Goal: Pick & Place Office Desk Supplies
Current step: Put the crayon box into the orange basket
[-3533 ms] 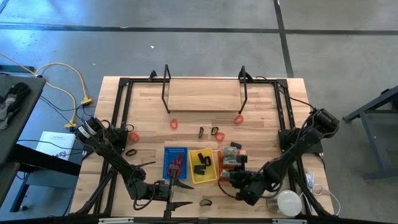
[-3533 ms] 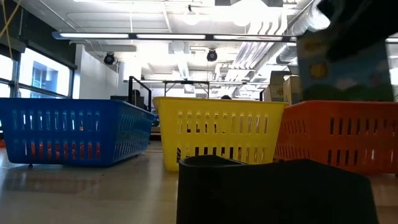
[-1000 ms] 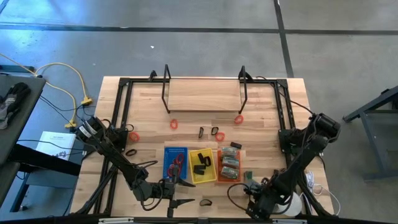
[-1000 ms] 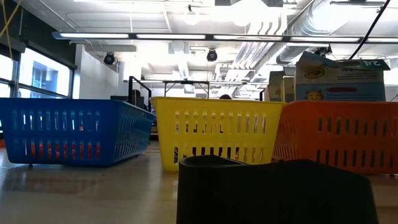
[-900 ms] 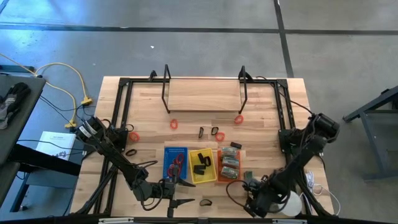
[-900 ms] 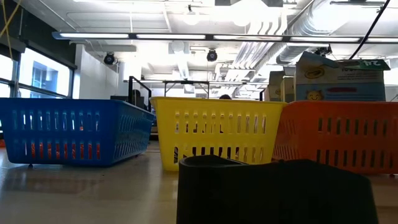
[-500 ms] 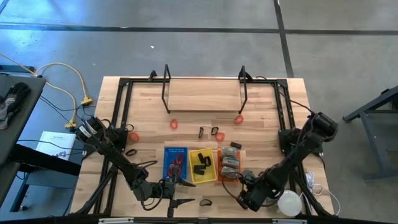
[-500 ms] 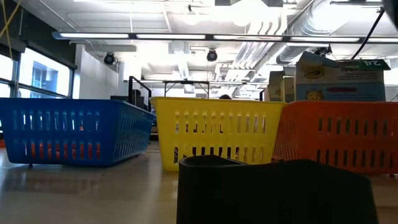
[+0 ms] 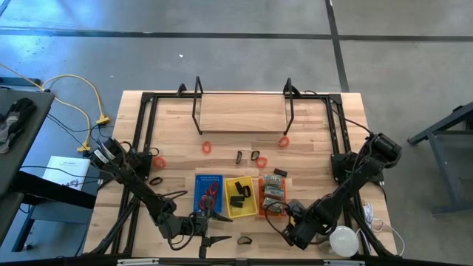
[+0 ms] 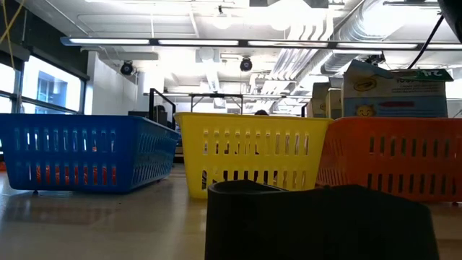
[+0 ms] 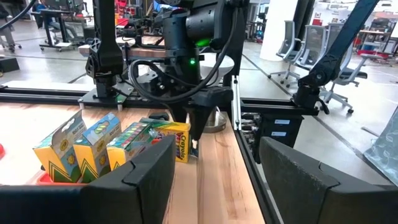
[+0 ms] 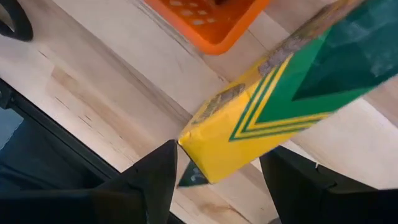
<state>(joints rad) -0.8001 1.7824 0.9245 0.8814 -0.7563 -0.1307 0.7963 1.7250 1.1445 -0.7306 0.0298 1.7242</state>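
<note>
just off the front right corner of the orange slotted plastic tray [image 9: 272, 196], the right gripper [image 9: 293, 219] is part open about a yellow-and-green cardboard crayon box [image 12: 280, 102], its two dark fingers not yet closed on it while the box rests on the bare wood of the table [image 9: 244, 114]. that tray already holds several like boxes standing on end, which the left wrist view shows packed side by side; the box [image 11: 177, 140] between the fingers sits just outside that row, beside the tray's right edge. judging by this, the step in hand is lining up the fingers on the box and closing them to grip it. once gripped, the box should first be raised so its bottom passes over the rim, then turned square with its neighbours and lowered into whatever gap is left on the right side; a tilted box is likely to catch on the rim or knock the standing ones over. letting go should wait until the bottom rests on something. the left gripper [image 9: 214, 227] waits in front of the blue slotted plastic tray [image 9: 208, 191], to the left of the orange one, with its fingers apart and nothing between them. a yellow slotted plastic tray [image 9: 238, 196] with black clips in it sits between blue and orange. beyond the orange tray, farther back on the table, red band loops [image 9: 207, 147] and small black loops [image 9: 256, 155] are not yet sorted, so much of the job seems left. a round white object [image 9: 344, 240] sits right of the working gripper, near enough to mind on the way out.
</note>
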